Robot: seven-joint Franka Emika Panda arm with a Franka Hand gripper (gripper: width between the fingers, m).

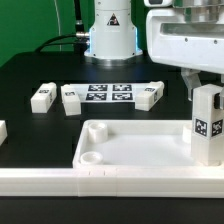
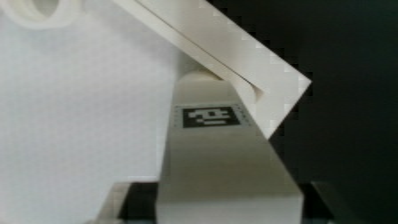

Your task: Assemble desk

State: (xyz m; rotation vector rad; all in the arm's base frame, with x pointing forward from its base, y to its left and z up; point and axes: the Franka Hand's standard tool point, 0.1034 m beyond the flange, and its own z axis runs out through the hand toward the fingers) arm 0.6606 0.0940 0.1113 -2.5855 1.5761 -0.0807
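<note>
The white tray-like tabletop (image 1: 130, 150) lies at the front of the black table, its raised rim and round corner sockets showing. My gripper (image 1: 206, 84) is shut on a white square leg (image 1: 207, 122) and holds it upright over the tabletop's corner at the exterior view's right. In the wrist view the leg (image 2: 222, 140) with its tag fills the space between my dark fingertips (image 2: 146, 196), above the tabletop's rim (image 2: 240, 60). My gripper (image 2: 228, 202) grips it on both sides. Three loose legs lie behind: two at the left (image 1: 42, 97) (image 1: 72, 100), one at the right (image 1: 150, 95).
The marker board (image 1: 108, 94) lies flat between the loose legs. The robot base (image 1: 110, 30) stands at the back. A long white border rail (image 1: 100, 183) runs along the front edge. A small white part (image 1: 2, 133) shows at the exterior view's left edge.
</note>
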